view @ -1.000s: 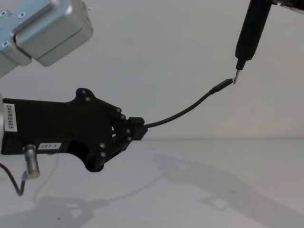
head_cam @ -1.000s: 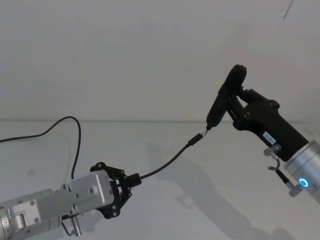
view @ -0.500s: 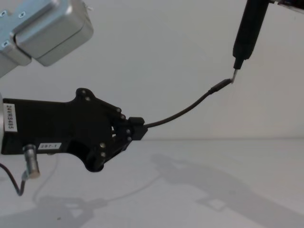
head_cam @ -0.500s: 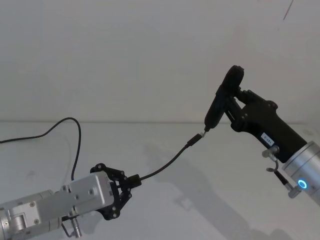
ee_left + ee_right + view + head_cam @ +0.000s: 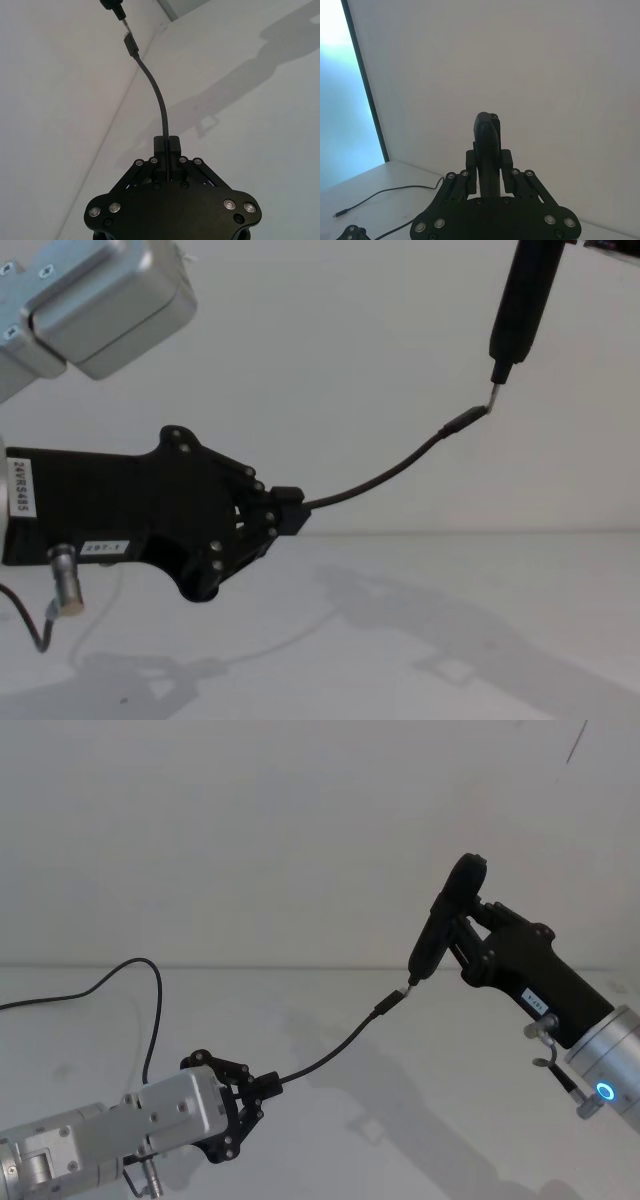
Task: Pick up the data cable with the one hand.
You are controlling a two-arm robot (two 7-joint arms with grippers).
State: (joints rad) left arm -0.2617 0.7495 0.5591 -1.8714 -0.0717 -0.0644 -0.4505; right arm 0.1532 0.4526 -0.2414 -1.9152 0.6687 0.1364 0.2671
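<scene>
The left end effector (image 5: 262,1088), low above the white table (image 5: 430,1120), is clenched on the data cable (image 5: 335,1047) a little way behind its plug (image 5: 389,1001). The free length arcs forward and up from its fingertips, while the slack trails behind across the table. Ahead and above, the right end effector (image 5: 465,935) grasps a slim pen-shaped tool (image 5: 442,928), its metal tip touching the plug, probably so that the tool can work on it in mid-air.
</scene>
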